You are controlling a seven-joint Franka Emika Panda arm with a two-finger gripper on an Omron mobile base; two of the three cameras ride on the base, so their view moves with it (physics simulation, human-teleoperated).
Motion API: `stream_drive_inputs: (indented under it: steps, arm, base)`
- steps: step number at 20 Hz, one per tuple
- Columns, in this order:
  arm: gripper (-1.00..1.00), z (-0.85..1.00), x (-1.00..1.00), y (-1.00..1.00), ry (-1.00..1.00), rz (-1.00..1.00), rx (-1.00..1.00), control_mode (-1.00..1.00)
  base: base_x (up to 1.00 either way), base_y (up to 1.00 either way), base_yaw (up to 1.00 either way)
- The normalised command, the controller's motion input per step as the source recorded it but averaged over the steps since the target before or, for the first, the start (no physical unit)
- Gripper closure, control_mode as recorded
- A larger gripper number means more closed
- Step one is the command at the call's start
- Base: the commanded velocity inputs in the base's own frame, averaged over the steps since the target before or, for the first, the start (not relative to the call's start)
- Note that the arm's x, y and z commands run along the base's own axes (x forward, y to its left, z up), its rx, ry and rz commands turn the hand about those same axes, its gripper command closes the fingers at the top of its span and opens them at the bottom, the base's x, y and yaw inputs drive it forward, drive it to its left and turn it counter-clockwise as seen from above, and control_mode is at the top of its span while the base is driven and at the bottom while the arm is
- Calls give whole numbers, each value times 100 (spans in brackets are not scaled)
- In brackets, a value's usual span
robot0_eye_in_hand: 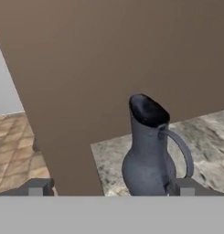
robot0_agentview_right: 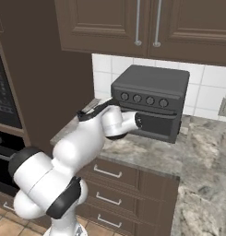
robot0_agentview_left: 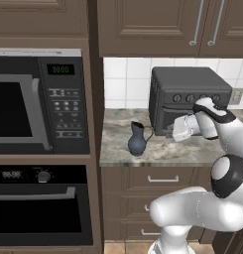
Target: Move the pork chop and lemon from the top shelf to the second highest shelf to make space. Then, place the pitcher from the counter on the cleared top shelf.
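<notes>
I've got the gripper (robot0_eye_in_hand: 109,187) spread fully wide and empty, lined up level with the pitcher (robot0_agentview_left: 137,140), which stands upright on the counter (robot0_agentview_left: 192,151) beside the toaster oven (robot0_agentview_left: 185,99), presumably so I can close around its belly.

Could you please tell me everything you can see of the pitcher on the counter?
The pitcher is a dark blue-grey jug with a matte, ceramic-like look: bulbous belly, narrow neck, flared spout with a dark opening, and a thin curved side handle. It stands upright on the marbled stone counter, near its left end beside the tall brown cabinet panel, left of the black toaster oven. Nothing but the counter touches it; the open gripper hovers some way to its right, jaws either side in the hand view.
</notes>
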Motion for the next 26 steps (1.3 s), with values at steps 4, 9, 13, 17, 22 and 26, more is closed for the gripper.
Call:
stream_drive_inputs:
  steps: [4,9,13,17,22,26]
  arm:
    - [-100,-15,28,0,-3,13,0,-100]
    - [-100,-1,30,2,0,13,0,-100]
    - [-100,-12,34,17,0,7,0,-100]
    - [-100,-13,33,19,0,3,0,-100]
    - [-100,-16,26,13,0,0,0,-100]
    - [-100,-19,19,11,0,0,0,-100]
  base:
    - [0,0,0]
    - [0,0,0]
    - [0,0,0]
    - [0,0,0]
    - [0,0,0]
    - [0,0,0]
